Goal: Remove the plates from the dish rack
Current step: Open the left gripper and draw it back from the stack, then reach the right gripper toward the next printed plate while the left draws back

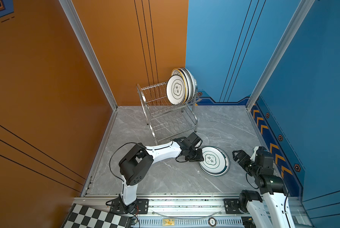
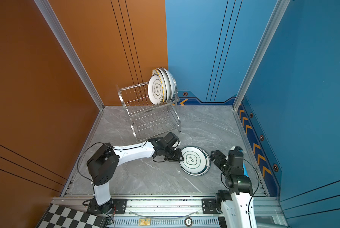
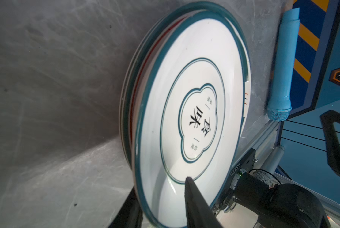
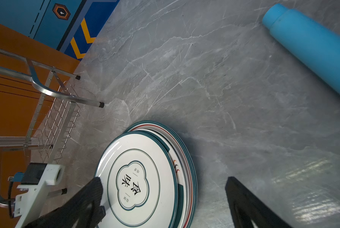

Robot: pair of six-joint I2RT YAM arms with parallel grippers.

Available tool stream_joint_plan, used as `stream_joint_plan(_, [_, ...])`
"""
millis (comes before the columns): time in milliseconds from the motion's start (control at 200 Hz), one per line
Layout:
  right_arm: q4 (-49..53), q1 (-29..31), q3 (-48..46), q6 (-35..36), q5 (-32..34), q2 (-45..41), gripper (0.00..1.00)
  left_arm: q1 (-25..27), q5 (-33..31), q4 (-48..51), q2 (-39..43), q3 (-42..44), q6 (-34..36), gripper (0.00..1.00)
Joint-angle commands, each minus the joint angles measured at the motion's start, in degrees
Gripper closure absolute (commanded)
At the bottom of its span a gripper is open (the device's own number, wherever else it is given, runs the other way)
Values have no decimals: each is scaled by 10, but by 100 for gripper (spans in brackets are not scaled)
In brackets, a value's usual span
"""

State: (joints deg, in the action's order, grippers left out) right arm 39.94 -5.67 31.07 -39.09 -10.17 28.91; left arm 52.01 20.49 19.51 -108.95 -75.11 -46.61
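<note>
Straddling the rim of the top teal-rimmed white plate [image 1: 212,159] on the flat stack [image 1: 224,170], the left gripper [image 1: 200,157] has its jaws loosely parted; the right gripper [image 1: 237,155] gapes empty just beside. Upright white ceramic plates [image 1: 177,89] stand at the right-hand end of the shiny wire dish rack [image 1: 159,118], seemingly nearer the left arm.

The counter [image 1: 165,177] lies bare across the lower left and centre of both top views, and again at centre right, between the rack [image 1: 165,118] and the right wall. The rack's left slots and lower tier stand free; plates [image 1: 176,89] fill the right end of its top tier. A stack [image 1: 214,160] blocks the lower middle, with the left tool [image 1: 199,157] astride its left rim. The right tool [image 1: 236,155], jaws wide with nothing between them, sits just right of it. A blue tube [image 4: 313,49] lies by the right wall.
</note>
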Motion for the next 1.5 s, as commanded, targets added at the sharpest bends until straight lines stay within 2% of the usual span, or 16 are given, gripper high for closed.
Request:
stream_joint_plan(0, [1,3,0,12,16,-4,4,11,-21,46,-14,-27,21,61])
stream_joint_plan(370, [1,4,-2,16,14,-6,4,27,-48,89,-19,-58,47,50])
stream_joint_plan(456, [1,6,2,21,12,-3,0,26,-71,106,-9,-57,50,46])
stream_joint_plan(621, [19,36,51,38,34,26,0,13,-148,164,34,-48,68,39])
stream_joint_plan(706, [30,84,102,35,72,48,0,3,-190,188,72,-33,79,33])
stream_joint_plan(821, [35,217,191,25,189,93,0,-19,-223,201,126,-2,86,28])
stream_joint_plan(846, [33,249,211,24,217,107,0,-25,-224,202,138,7,87,13])
stream_joint_plan(866, [33,276,230,22,240,122,0,-31,-226,203,147,13,86,9])
stream_joint_plan(976, [39,411,347,15,376,227,0,-59,-235,210,189,42,91,6])
stream_joint_plan(986, [39,420,364,15,388,236,0,-62,-236,210,191,45,90,0])
stream_joint_plan(1056, [27,497,442,17,466,311,0,-80,-236,211,214,65,89,2])
stream_joint_plan(1121, [10,530,514,18,495,380,0,-97,-235,212,233,82,86,2])
stream_joint_plan(1312, [-40,584,723,53,524,557,0,-151,-234,212,309,137,75,2])
stream_joint_plan(1497, [-30,603,917,74,513,706,0,-198,-219,212,377,189,80,2])
